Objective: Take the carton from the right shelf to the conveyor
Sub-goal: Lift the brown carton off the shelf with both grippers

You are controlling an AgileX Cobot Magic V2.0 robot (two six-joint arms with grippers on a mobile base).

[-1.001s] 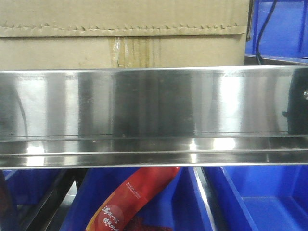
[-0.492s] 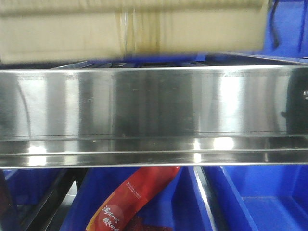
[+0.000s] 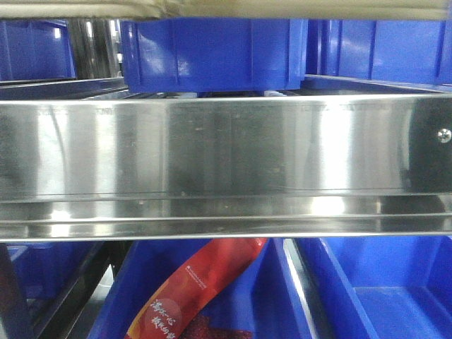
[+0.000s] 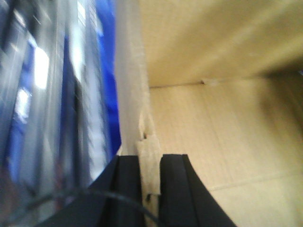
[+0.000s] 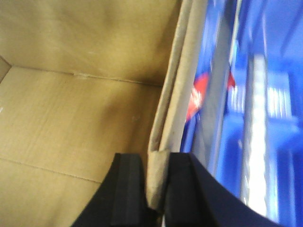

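The brown carton [image 3: 282,8] shows only as a thin strip along the top edge of the front view, lifted above the steel shelf rail [image 3: 226,148]. In the left wrist view my left gripper [image 4: 150,163] is shut on the carton's side wall [image 4: 147,156], with the carton's inside [image 4: 218,118] to the right. In the right wrist view my right gripper [image 5: 158,163] is shut on the opposite wall [image 5: 161,161], with the inside [image 5: 71,94] to the left. The conveyor is out of view.
Blue plastic bins [image 3: 212,53] stand on the shelf behind the rail, where the carton stood. More blue bins [image 3: 381,289] lie below, one holding a red snack packet [image 3: 191,289]. A small screw [image 3: 443,134] sits at the rail's right end.
The carton has risen from resting behind the rail to almost out of the top of the front view, uncovering the blue bins behind it.
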